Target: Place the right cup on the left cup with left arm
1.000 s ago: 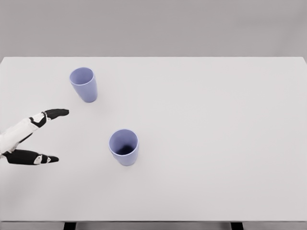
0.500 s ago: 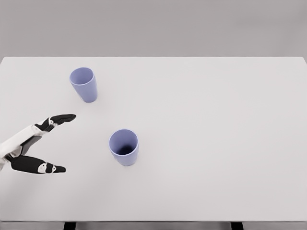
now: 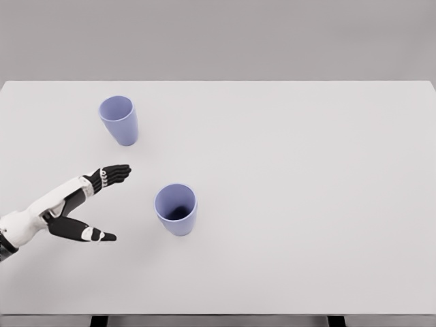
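Two lavender cups stand upright on the white table (image 3: 306, 170). The left cup (image 3: 119, 120) is farther back; the right cup (image 3: 176, 209) stands nearer the front, close to the middle. My left hand (image 3: 112, 204) comes in from the lower left, open, with fingers (image 3: 112, 174) spread above and thumb below. It hovers a short way left of the right cup, not touching it. It holds nothing. The right arm is out of view.
The table's front edge (image 3: 218, 315) runs along the bottom of the view, with dark legs below it. A grey wall lies behind the table.
My left hand has moved right and slightly forward, coming closer to the right cup. Both cups have stayed in place.
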Motion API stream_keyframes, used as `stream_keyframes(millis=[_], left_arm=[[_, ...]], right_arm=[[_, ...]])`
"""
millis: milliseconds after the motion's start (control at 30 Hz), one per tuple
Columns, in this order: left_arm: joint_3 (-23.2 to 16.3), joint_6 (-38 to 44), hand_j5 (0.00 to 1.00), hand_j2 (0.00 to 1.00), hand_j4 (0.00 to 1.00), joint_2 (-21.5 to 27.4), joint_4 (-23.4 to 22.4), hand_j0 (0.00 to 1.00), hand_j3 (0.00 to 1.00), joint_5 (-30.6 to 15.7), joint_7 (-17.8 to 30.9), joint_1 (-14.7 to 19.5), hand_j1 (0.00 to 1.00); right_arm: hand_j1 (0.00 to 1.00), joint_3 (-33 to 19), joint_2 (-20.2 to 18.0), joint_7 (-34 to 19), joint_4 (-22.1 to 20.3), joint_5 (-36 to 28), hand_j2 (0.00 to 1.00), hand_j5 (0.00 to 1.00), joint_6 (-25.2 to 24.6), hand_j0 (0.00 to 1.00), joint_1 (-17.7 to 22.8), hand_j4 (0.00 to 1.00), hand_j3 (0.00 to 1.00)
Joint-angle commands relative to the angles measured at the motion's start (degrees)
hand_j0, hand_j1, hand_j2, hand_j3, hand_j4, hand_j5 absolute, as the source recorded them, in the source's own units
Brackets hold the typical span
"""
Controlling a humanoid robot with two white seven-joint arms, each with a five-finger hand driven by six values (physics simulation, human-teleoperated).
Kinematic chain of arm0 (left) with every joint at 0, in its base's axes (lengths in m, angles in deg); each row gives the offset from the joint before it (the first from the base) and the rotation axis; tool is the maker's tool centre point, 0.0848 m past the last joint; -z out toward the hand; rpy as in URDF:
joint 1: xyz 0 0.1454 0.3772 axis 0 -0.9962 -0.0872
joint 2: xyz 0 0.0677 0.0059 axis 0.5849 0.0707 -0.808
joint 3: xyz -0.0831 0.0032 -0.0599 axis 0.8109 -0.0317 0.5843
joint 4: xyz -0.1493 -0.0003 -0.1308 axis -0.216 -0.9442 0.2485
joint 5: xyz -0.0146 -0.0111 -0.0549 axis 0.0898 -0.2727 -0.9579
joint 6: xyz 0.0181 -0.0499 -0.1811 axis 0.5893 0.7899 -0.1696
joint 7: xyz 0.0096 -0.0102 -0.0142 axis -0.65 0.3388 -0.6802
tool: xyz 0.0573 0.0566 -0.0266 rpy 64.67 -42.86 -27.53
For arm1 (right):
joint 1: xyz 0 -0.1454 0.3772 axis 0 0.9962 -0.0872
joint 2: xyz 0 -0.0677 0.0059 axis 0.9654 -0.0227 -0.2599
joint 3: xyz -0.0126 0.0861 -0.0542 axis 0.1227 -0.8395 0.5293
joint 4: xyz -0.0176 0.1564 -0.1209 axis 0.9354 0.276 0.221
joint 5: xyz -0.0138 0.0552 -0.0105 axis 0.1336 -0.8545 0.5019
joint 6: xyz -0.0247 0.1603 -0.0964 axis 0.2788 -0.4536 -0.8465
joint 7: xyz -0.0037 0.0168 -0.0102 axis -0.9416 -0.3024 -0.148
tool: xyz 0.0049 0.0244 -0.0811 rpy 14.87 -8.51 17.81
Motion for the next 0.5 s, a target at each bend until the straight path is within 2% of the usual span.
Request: stream_keyframes(millis=[0,100,200,467], left_arm=[[-1.2,1.3,1.00,1.00,1.00,-1.3,0.0,1.00,1.00,-0.1,0.0,0.0,1.00],[-1.2,1.3,1.00,1.00,1.00,-2.8,0.0,1.00,1.00,1.3,0.0,0.7,1.00],[-1.2,1.2,1.00,1.00,1.00,-5.9,0.0,1.00,1.00,7.6,0.0,1.4,1.00],[-1.1,0.5,1.00,1.00,1.00,-7.2,0.0,1.00,1.00,10.2,-0.1,1.7,1.00]], right_arm=[[1.00,0.0,0.0,0.0,0.0,0.0,1.00,1.00,0.1,1.00,0.0,1.00,1.00],[1.00,0.0,0.0,0.0,0.0,0.0,1.00,1.00,0.1,1.00,0.0,1.00,1.00],[1.00,0.0,0.0,0.0,0.0,0.0,1.00,1.00,0.1,1.00,0.0,1.00,1.00],[1.00,0.0,0.0,0.0,0.0,0.0,1.00,1.00,0.0,1.00,0.0,1.00,1.00]])
